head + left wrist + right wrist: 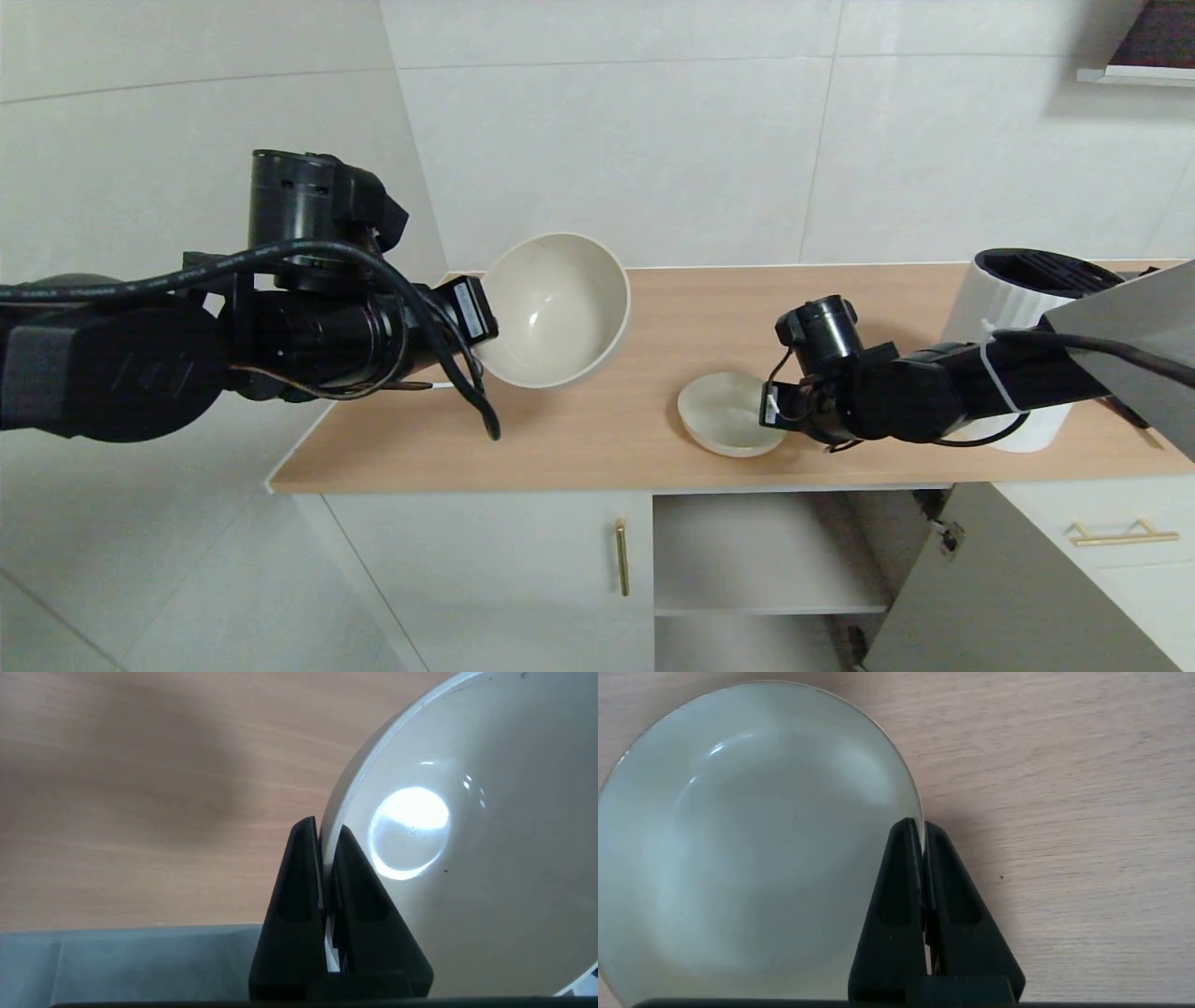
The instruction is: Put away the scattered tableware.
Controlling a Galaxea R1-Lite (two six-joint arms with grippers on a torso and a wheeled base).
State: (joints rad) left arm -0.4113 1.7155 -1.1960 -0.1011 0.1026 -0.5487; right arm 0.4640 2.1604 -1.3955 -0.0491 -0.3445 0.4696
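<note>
The bowl [558, 308], tilted (hollow facing up toward the head camera) and held above the wooden counter [644, 453], is pinched at its rim by the left gripper [324, 854], while further right the shallow dish [724, 411] rests on the counter, the right gripper [923, 849] clamped on its edge.

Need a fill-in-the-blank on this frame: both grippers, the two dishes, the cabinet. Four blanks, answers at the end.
1. The left gripper grips the large bowl by its ____.
2. The large bowl hangs tilted ____ the countertop, not resting on it.
3. The right gripper is shut on the edge of the small dish, which lies ____ the countertop.
4. The cabinet door under the countertop stands ____.

Missing words: rim; above; on; open.
</note>
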